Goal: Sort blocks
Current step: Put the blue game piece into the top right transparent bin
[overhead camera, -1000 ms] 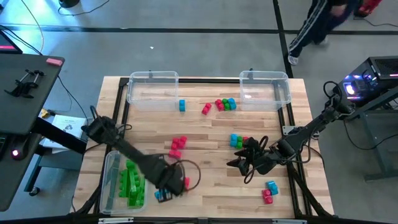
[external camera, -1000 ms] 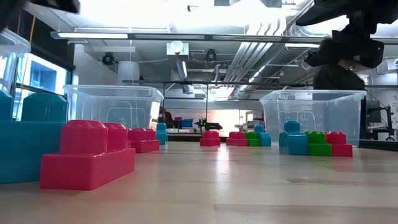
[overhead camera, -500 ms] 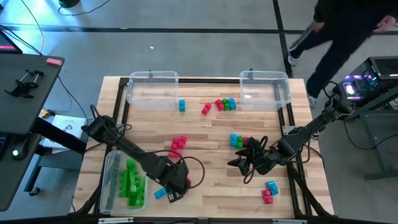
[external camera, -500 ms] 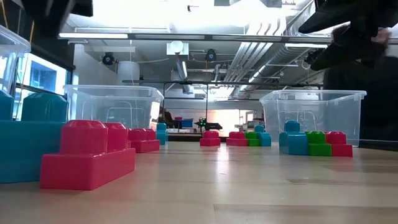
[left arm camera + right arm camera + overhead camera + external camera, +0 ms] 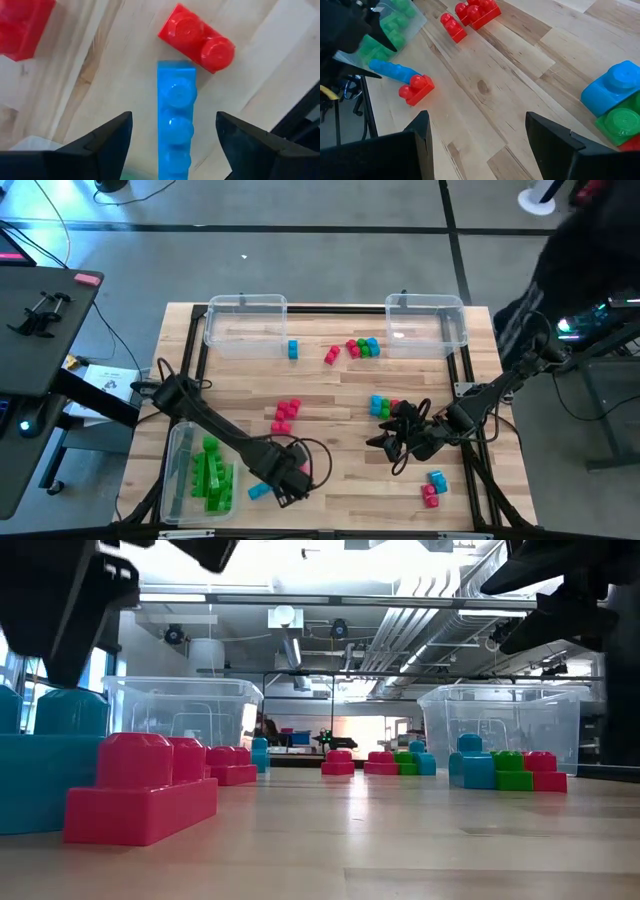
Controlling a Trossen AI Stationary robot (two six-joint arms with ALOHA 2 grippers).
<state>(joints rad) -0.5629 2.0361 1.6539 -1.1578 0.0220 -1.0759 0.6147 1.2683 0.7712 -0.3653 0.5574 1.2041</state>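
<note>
The left claw (image 5: pixel 172 131) hangs low over the front of the table with its two dark fingers spread wide, released and holding nothing. A long blue block (image 5: pixel 176 117) lies flat on the wood directly between those fingers, touching neither. Just beyond its far end, touching or nearly so, a short red block (image 5: pixel 198 38) sits at an angle. From above, the same blue block (image 5: pixel 259 491) lies just to the bin side of the claw and the red one (image 5: pixel 299 473) is mostly under the wrist.

My reading is that the blue block is sitting loose between the open fingers, either just set down or about to be gripped; the views cannot say which. The clear bin (image 5: pixel 178 448) beside the claw holds only green blocks (image 5: pixel 211 472), so blue likely belongs elsewhere. The next move calls for a square grip across the blue bar's narrow sides, without nudging the red neighbour.

The right claw (image 5: pixel 477 131) waits across the table, fingers apart and empty, with a blue-and-green stack (image 5: pixel 614 103) just ahead of it.

The blocks are glossy moulded plastic with round studs on top: the blue one a narrow bar with a row of studs, the red one a two-stud piece. The table (image 5: pixel 340 395) is pale planked wood with visible grain. Two more clear bins (image 5: pixel 245 320) stand at the far edge, thin-walled and see-through, well apart from both claws.
</note>
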